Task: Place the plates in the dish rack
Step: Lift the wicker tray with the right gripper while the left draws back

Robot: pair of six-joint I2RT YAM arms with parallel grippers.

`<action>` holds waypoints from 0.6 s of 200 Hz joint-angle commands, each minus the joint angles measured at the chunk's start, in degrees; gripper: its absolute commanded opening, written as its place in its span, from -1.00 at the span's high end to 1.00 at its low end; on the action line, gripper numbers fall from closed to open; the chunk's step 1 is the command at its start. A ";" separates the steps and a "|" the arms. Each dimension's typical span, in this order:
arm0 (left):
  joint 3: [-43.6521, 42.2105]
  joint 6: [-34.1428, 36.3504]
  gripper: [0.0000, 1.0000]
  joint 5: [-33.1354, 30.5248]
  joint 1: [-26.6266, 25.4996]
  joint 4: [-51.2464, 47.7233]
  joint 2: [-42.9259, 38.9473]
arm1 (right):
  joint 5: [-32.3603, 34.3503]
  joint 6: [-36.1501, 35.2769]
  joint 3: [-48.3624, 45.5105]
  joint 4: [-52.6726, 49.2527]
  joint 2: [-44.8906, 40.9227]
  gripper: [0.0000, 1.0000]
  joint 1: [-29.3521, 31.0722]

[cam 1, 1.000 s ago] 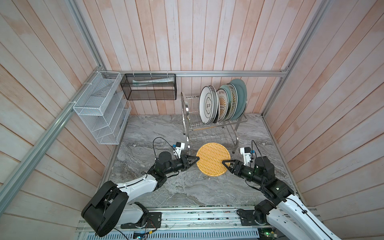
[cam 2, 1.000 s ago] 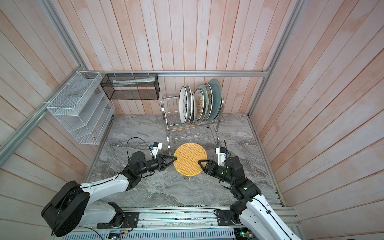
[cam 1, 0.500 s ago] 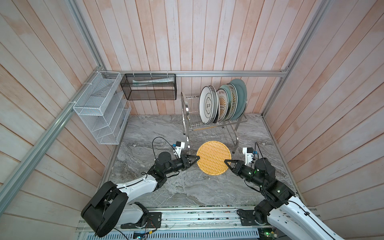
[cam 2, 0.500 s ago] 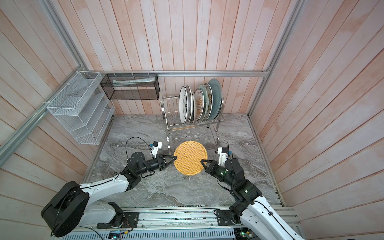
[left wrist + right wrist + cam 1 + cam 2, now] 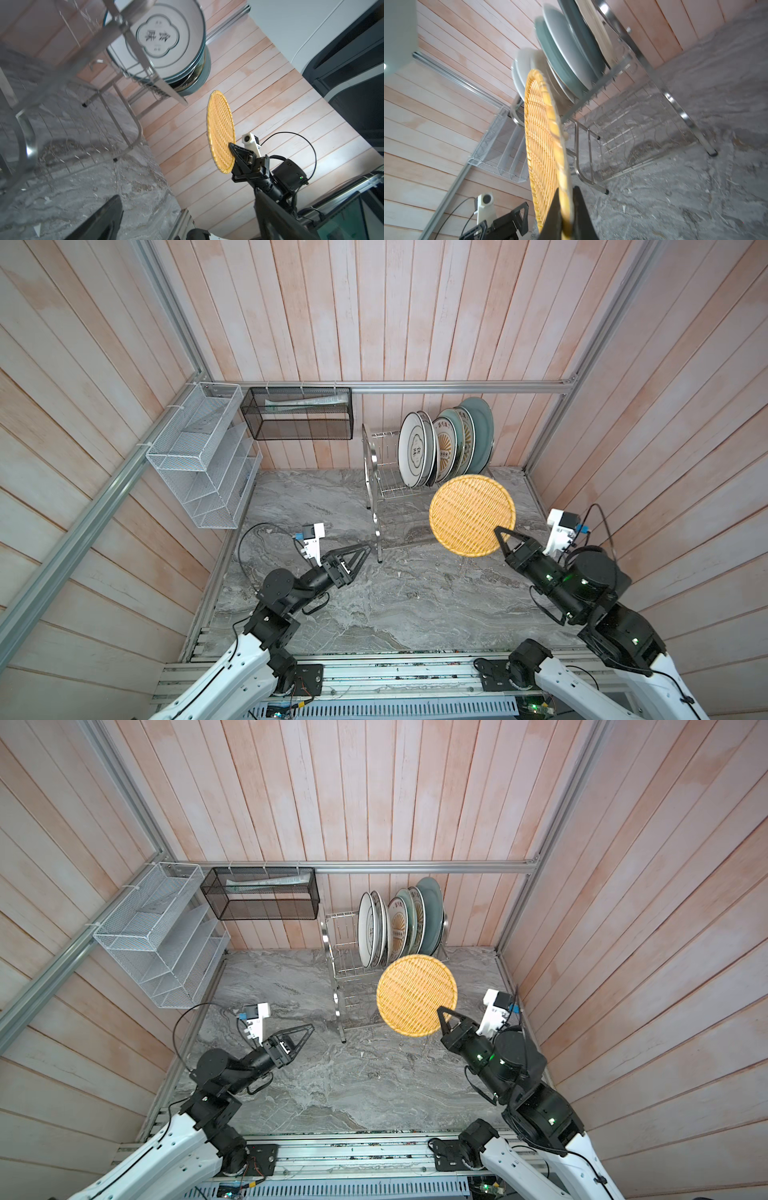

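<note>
My right gripper (image 5: 498, 531) is shut on the lower rim of the yellow woven plate (image 5: 471, 514), which it holds upright in the air in front of the dish rack (image 5: 376, 506). The right wrist view shows the rim pinched between the two fingers (image 5: 579, 207), with the plate (image 5: 544, 141) edge-on. Several plates stand in the rack's upper tier, a white lettered plate (image 5: 415, 450) on the left and a grey-blue plate (image 5: 482, 427) on the right. My left gripper (image 5: 360, 556) is open and empty, low by the rack's front left leg.
A white mesh organiser (image 5: 199, 456) hangs on the left wall and a black mesh basket (image 5: 297, 414) on the back rail. The rack's lower tier (image 5: 399, 526) holds nothing. The grey marble tabletop (image 5: 374, 605) lies between the arms, with wooden walls close on both sides.
My left gripper let go of the woven plate, opened and drew back to the left. The right gripper shut on the plate's rim and carried it up and to the right, towards the rack.
</note>
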 commanded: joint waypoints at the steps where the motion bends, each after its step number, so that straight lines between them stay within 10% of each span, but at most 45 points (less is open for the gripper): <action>1: 0.63 10.48 -1.00 -8.33 0.50 -14.11 -6.14 | 0.82 -6.69 7.27 -0.43 5.49 1.00 0.26; 52: 8.16 19.58 -1.00 -14.17 0.52 -27.23 -8.98 | 3.79 -15.43 31.12 -1.91 21.72 1.00 1.11; 120: 11.33 22.33 -1.00 -16.37 0.48 -30.11 -6.02 | 31.43 -29.39 67.81 -10.58 52.17 1.00 13.49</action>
